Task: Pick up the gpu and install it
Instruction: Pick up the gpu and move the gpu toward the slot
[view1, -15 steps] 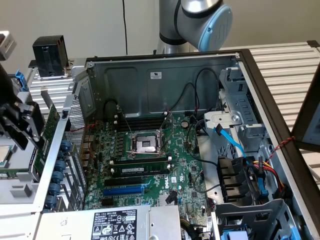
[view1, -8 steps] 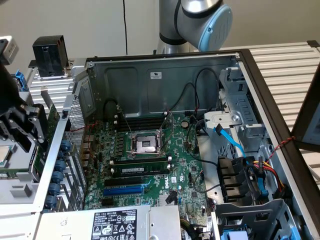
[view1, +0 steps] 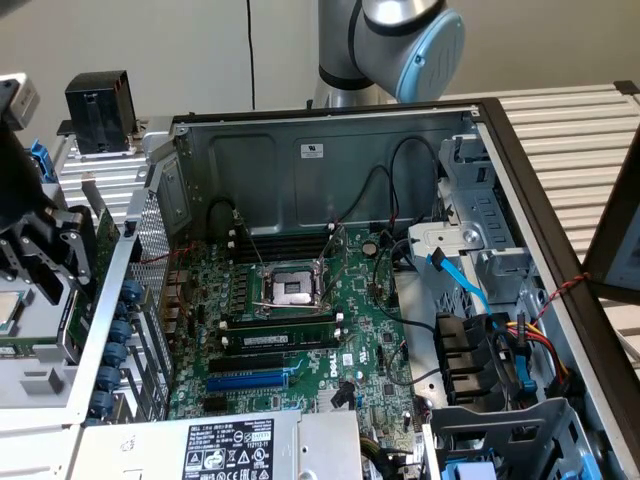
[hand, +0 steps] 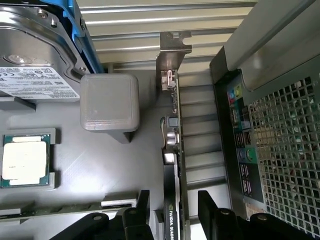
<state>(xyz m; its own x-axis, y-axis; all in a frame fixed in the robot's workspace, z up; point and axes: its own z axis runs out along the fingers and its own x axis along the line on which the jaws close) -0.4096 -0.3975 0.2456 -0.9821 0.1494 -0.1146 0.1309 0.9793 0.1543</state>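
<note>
Between the spread fingers (hand: 143, 210) of my hand (hand: 174, 200), which is released and grips nothing, the gpu (hand: 172, 145) stands on edge in a grey tray (hand: 100, 170), its silver bracket (hand: 172, 55) at the far end. Beyond, to one side, lie a processor chip (hand: 25, 160) and a hard drive (hand: 35, 60); the computer case (hand: 280, 150) flanks the other.

Exterior view's left: gripper (view1: 60, 262) low, outside open case (view1: 330, 150); green motherboard (view1: 300, 335) inside; arm (view1: 400, 40) behind case.
</note>
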